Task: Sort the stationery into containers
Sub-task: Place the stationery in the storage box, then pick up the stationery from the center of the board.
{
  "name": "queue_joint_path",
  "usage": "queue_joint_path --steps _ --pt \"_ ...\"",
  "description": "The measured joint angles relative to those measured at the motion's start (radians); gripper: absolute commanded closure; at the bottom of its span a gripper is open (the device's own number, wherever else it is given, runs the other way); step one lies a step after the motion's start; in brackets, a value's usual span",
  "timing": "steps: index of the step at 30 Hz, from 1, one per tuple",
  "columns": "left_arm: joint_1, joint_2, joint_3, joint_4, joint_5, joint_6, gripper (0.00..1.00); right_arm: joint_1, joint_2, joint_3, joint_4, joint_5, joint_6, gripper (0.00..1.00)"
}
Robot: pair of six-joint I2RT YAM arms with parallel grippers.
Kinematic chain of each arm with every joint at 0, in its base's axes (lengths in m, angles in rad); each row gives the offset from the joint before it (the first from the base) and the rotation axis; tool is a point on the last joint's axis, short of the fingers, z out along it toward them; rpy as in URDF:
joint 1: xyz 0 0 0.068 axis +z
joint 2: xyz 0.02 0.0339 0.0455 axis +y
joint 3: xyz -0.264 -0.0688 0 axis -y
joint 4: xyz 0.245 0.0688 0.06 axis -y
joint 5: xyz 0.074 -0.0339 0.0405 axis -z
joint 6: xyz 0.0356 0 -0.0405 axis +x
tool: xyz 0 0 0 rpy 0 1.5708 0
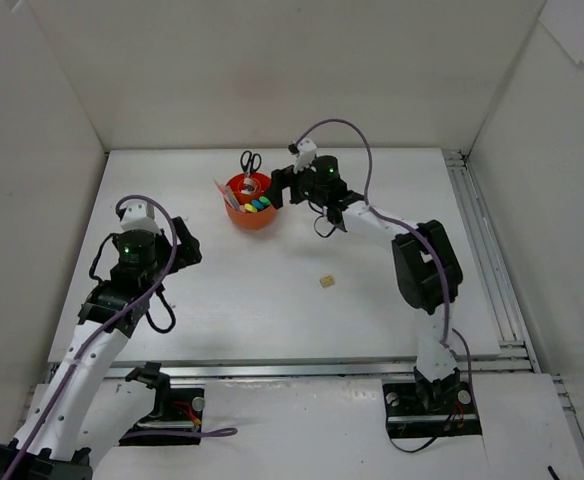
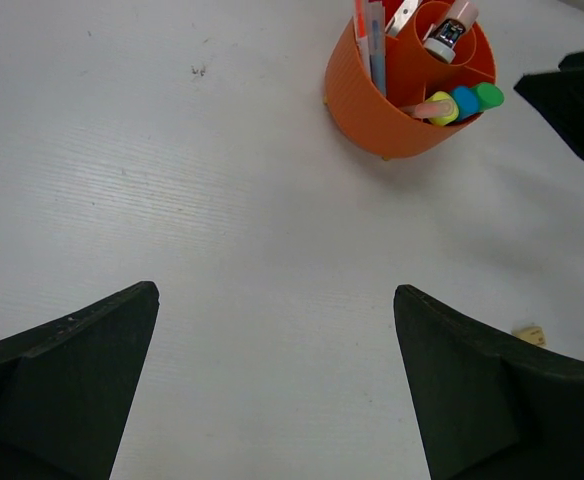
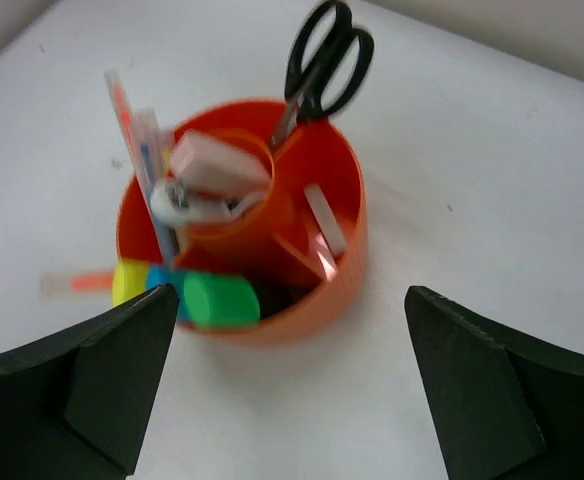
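L gripper (image 2: 277, 296): fingers spread wide, nothing in them, over the table (image 2: 172, 150), well apart from the orange organiser (image 1: 252, 212). Organiser sits toward the table's back; it holds scissors (image 3: 322, 60), pens (image 3: 142, 150) and 3 highlighters (image 3: 217, 300). R gripper (image 3: 292, 300) is just beside it, fingers released, empty. Further R, 1 small beige eraser (image 1: 326, 282) lies loose on the table, so prob. nearly done, 1 item left. R wrist view shows compartments + white bits in the centre cup; top view does too, just smaller. Eraser isn't in R wrist view.
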Motion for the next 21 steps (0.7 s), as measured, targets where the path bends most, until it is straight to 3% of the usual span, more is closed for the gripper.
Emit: queue_joint_path --steps 4,8,18,20,21 --pt "0.0 -0.04 -0.01 0.0 0.013 -0.011 0.01 0.0 -0.253 -0.291 -0.023 0.071 0.008 0.02" --pt "0.0 -0.064 -0.054 0.007 0.041 -0.021 0.0 0.009 -0.446 -0.438 -0.212 0.18 0.045 0.02" --pt "-0.006 -0.069 -0.164 0.016 0.15 -0.057 0.01 0.105 -0.505 -0.66 -0.528 0.307 0.169 0.02" --pt "-0.007 -0.082 -0.172 0.016 0.158 -0.063 0.0 0.13 -0.505 -0.677 -0.564 0.324 0.185 0.06" --pt "-0.007 -0.093 -0.177 0.016 0.159 -0.064 0.01 0.146 -0.505 -0.68 -0.574 0.331 0.192 0.16"
